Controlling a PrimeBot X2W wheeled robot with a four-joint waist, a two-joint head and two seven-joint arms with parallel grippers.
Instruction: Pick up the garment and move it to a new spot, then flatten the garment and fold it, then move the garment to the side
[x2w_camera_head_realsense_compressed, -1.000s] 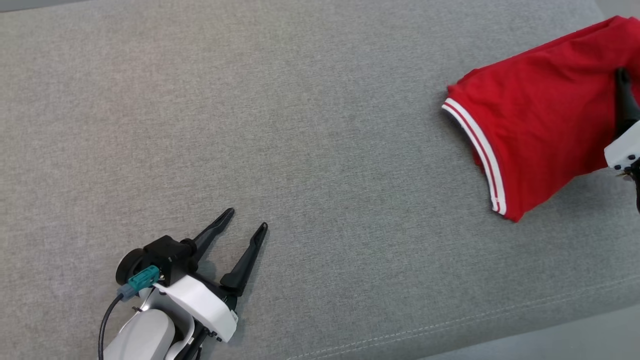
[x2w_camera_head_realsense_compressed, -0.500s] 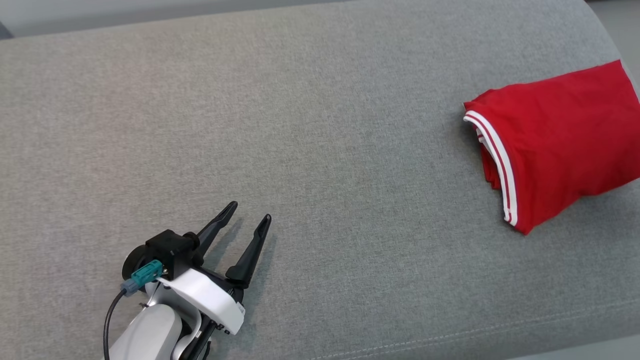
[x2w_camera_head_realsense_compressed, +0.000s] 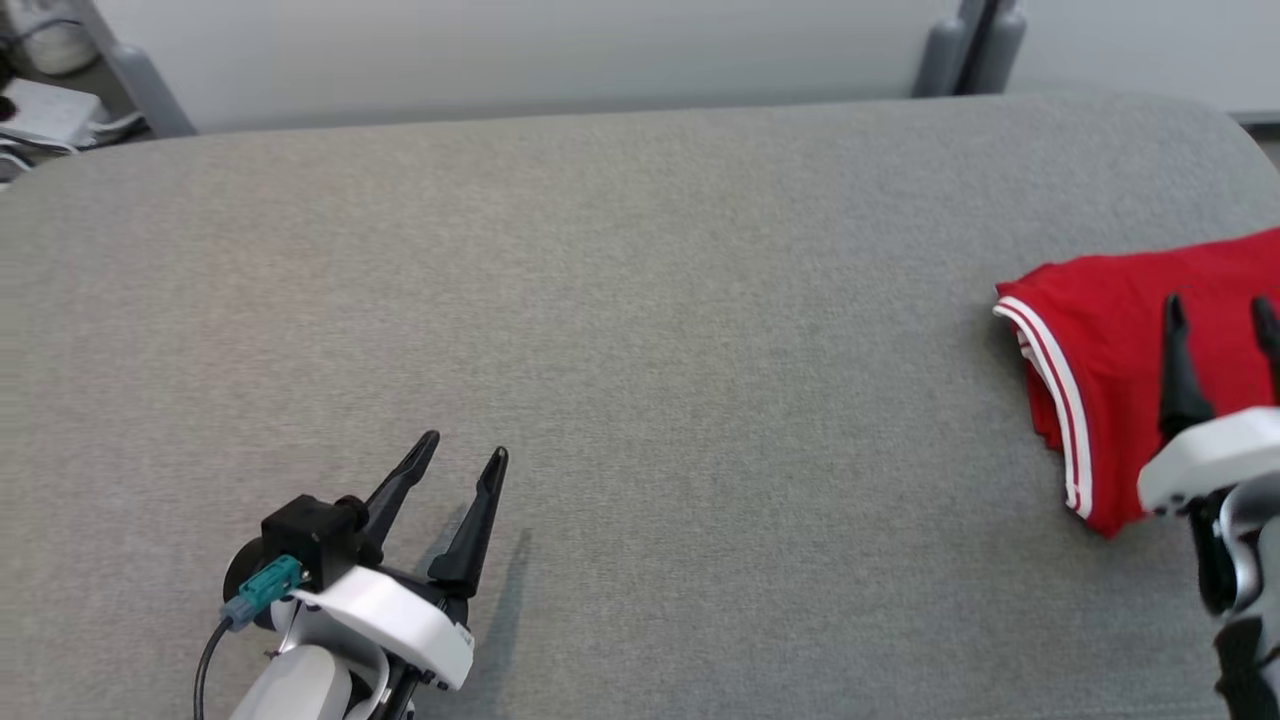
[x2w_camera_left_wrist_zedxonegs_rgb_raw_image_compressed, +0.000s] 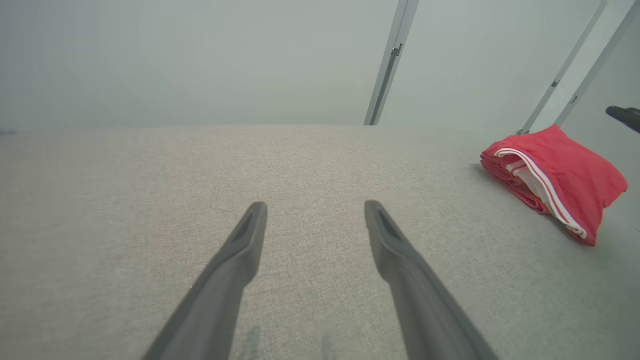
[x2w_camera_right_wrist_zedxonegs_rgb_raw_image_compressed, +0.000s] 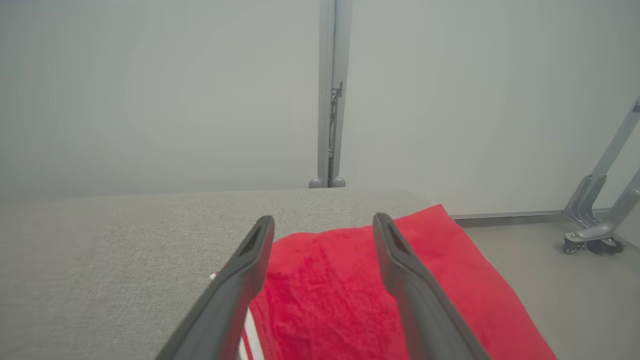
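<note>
The garment (x2w_camera_head_realsense_compressed: 1105, 350) is a red shirt with a white-striped hem, folded into a compact bundle at the right end of the grey cushioned surface (x2w_camera_head_realsense_compressed: 640, 330). It also shows in the left wrist view as the garment (x2w_camera_left_wrist_zedxonegs_rgb_raw_image_compressed: 560, 175) at the far right, and in the right wrist view as the garment (x2w_camera_right_wrist_zedxonegs_rgb_raw_image_compressed: 325, 300) under the fingers. My right gripper (x2w_camera_head_realsense_compressed: 1220, 312) hovers over the bundle, open, with nothing between its fingers (x2w_camera_right_wrist_zedxonegs_rgb_raw_image_compressed: 250, 260). My left gripper (x2w_camera_head_realsense_compressed: 465, 452) stands open and empty at the lower left, far from the garment.
A pale wall panel (x2w_camera_head_realsense_compressed: 500, 50) runs behind the cushion, with a grey post (x2w_camera_head_realsense_compressed: 975, 45) at the back right. Clutter and cables (x2w_camera_head_realsense_compressed: 40, 90) sit at the far left corner. A wheeled grey frame (x2w_camera_right_wrist_zedxonegs_rgb_raw_image_compressed: 600, 220) stands on the floor past the cushion's right end.
The head camera has tilted up, so the wall now shows. My right gripper has let go of the garment, opened fully and come back into view above the bundle. The left gripper has risen and shifted a little.
</note>
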